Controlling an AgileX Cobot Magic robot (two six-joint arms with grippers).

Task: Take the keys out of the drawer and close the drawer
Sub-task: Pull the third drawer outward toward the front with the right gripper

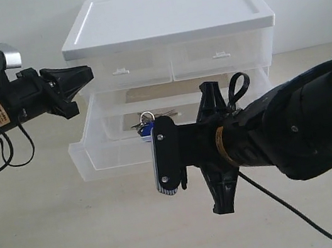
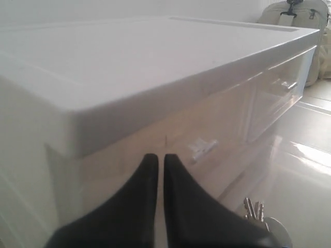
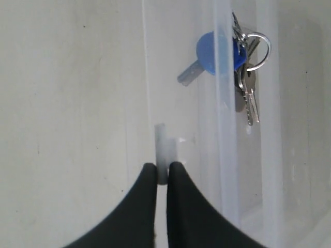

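Note:
The full-width translucent drawer (image 1: 95, 156) stands pulled out from the white cabinet (image 1: 167, 15). Inside it lie the keys (image 1: 146, 126), a small bunch on a ring with one blue head (image 3: 212, 51). In the right wrist view my right gripper (image 3: 162, 170) is shut on the drawer's small white centre tab (image 3: 161, 147), with the keys (image 3: 244, 77) just behind the front wall. In the exterior view its wrist hides that tab. My left gripper (image 1: 87, 72) is shut and empty, tips (image 2: 156, 157) close to the cabinet's upper left front corner; the keys (image 2: 254, 211) show below it.
Two half-width drawers with their own tabs (image 1: 120, 70) (image 1: 221, 55) sit shut above the open drawer. The right arm (image 1: 283, 136) and its cable (image 1: 296, 213) fill the lower right. A pale bag (image 2: 305, 20) stands beyond the cabinet. Beige tabletop (image 1: 56, 231) lies in front.

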